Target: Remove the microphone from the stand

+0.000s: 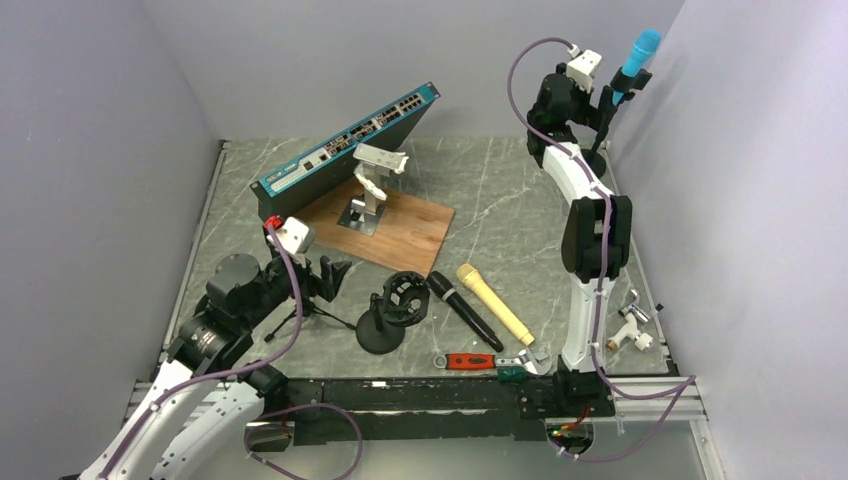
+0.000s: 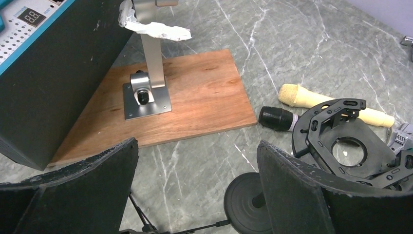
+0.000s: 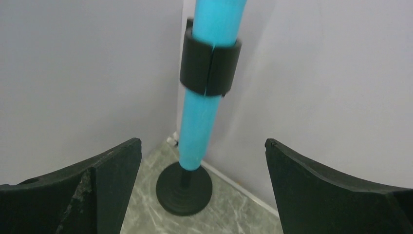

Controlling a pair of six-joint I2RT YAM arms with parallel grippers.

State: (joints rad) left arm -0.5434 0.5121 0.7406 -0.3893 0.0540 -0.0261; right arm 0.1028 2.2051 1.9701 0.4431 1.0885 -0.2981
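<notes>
A blue microphone (image 1: pixel 637 55) stands tilted in the black clip of a stand (image 1: pixel 598 160) at the far right corner. In the right wrist view the blue microphone (image 3: pixel 204 97) sits in the clip (image 3: pixel 209 66) above the round black base (image 3: pixel 184 187). My right gripper (image 1: pixel 603 100) is open, raised just left of the microphone, with its fingers (image 3: pixel 316 190) apart on either side of it and not touching. My left gripper (image 1: pixel 325 278) is open and empty at the near left, beside an empty black shock-mount stand (image 1: pixel 392 310).
A black microphone (image 1: pixel 465 310) and a cream microphone (image 1: pixel 494 303) lie mid-table. A network switch (image 1: pixel 345 150) stands beside a metal bracket on a wooden board (image 1: pixel 400 230). A red-handled tool (image 1: pixel 470 361) and a white fitting (image 1: pixel 630 325) lie near the front.
</notes>
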